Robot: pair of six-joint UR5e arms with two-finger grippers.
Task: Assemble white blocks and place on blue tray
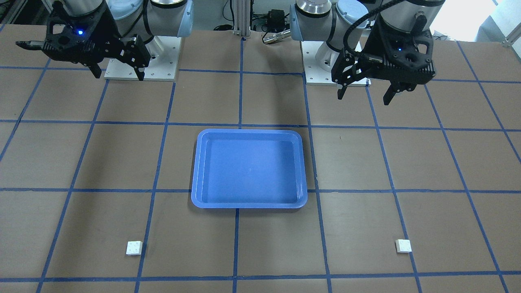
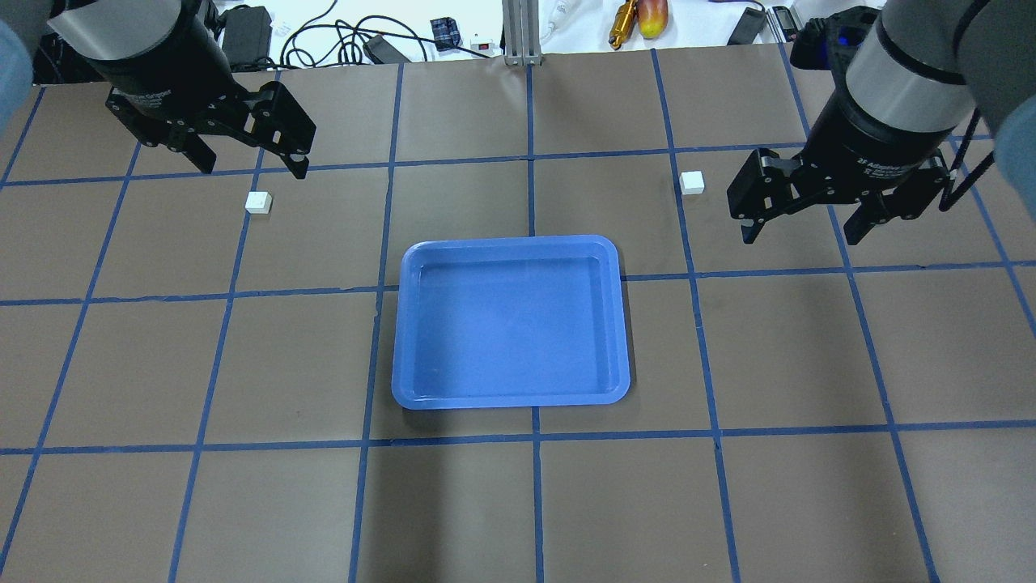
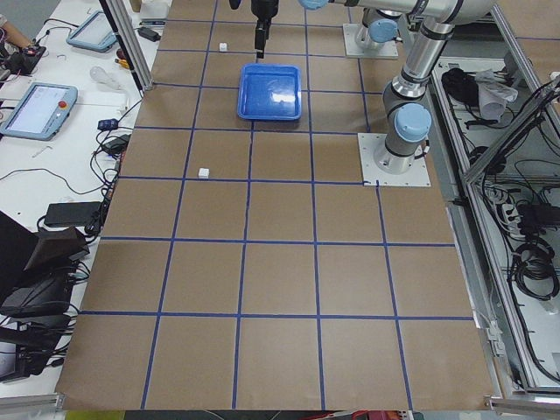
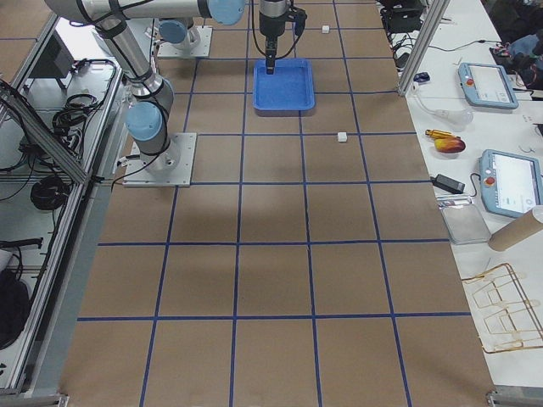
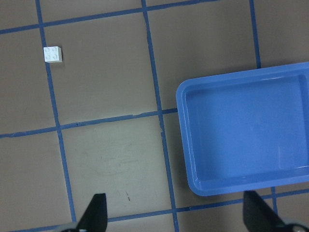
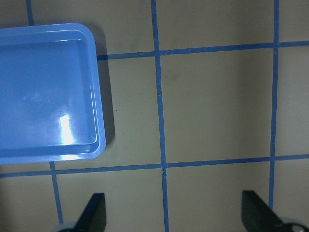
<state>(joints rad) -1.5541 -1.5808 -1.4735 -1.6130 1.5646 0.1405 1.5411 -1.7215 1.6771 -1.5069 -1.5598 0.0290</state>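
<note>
Item 1: two small white square studded plastic bricks, not joined and well apart. Both lie flat on the worktop, outside the tray. The left brick (image 2: 258,202) lies beyond the tray's far long side, off its left far corner. Its four studs face up in the left wrist view, and its edges run roughly parallel to the tray's edges. The right brick (image 2: 692,182) lies beyond the same side, off the tray's right far corner, studs up in the front-facing view. Being square, neither brick has a long axis.

Item 2: shallow rectangular blue plastic tray (image 2: 510,324) with rounded corners and a raised rim. It sits flat between the two arms, with nothing in it. Its long axis runs across the robot, left to right, and its sides lie close to parallel with the tape lines.

Item 3: left gripper (image 2: 251,162), black, two-fingered. It hangs above the worktop off the tray's left end, towards the left brick and clear of it. Jaws spread, holding nothing.

Item 4: right gripper (image 2: 800,235), same type. It hangs above the worktop off the tray's right end, clear of the right brick. Jaws spread, holding nothing.

Item 5: brown worktop (image 2: 769,364), marked into squares by blue tape lines (image 2: 529,121).
</note>
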